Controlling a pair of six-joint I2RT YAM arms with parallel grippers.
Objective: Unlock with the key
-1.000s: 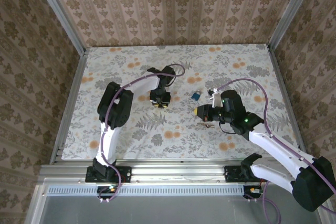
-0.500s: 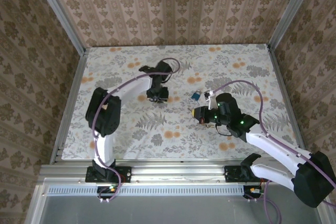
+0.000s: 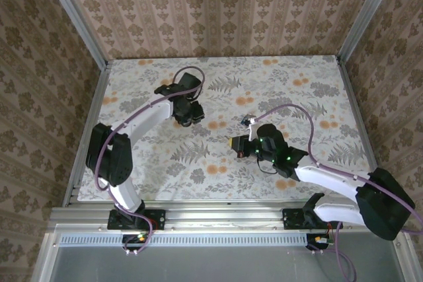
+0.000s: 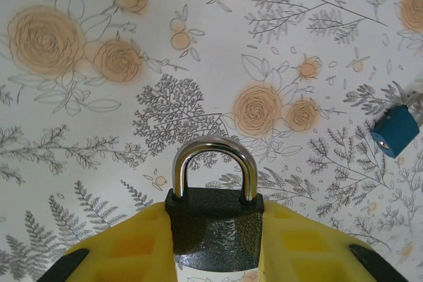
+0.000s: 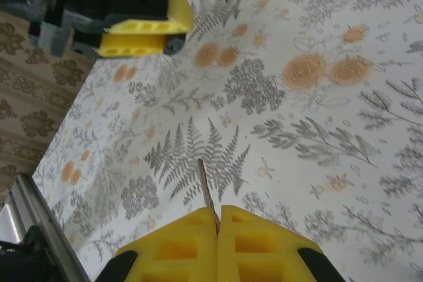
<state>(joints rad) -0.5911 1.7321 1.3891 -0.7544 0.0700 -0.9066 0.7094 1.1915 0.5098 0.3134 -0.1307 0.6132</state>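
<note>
My left gripper [image 4: 215, 229] is shut on a black padlock [image 4: 213, 212], its yellow fingers [image 4: 119, 246] pressing the body on both sides. The silver shackle [image 4: 215, 163] is closed and sticks out past the fingertips, above the table. In the top view this gripper [image 3: 187, 114] hangs left of centre. My right gripper [image 5: 217, 216] is shut on the key [image 5: 205, 186]. Its thin metal blade pokes out between the pads, and its head is hidden. In the top view the right gripper [image 3: 238, 146] sits mid-table, pointing left toward the left gripper [image 5: 142, 34].
A small blue padlock [image 4: 395, 130] lies on the floral table top [image 4: 79, 130], right of the left gripper; from above it shows as the blue padlock [image 3: 249, 121] by the right arm's cable. A metal rail [image 3: 86, 130] borders the table's left edge.
The left arm has swung left and toward the back with the black padlock. The right gripper has moved left across the table with the key.
</note>
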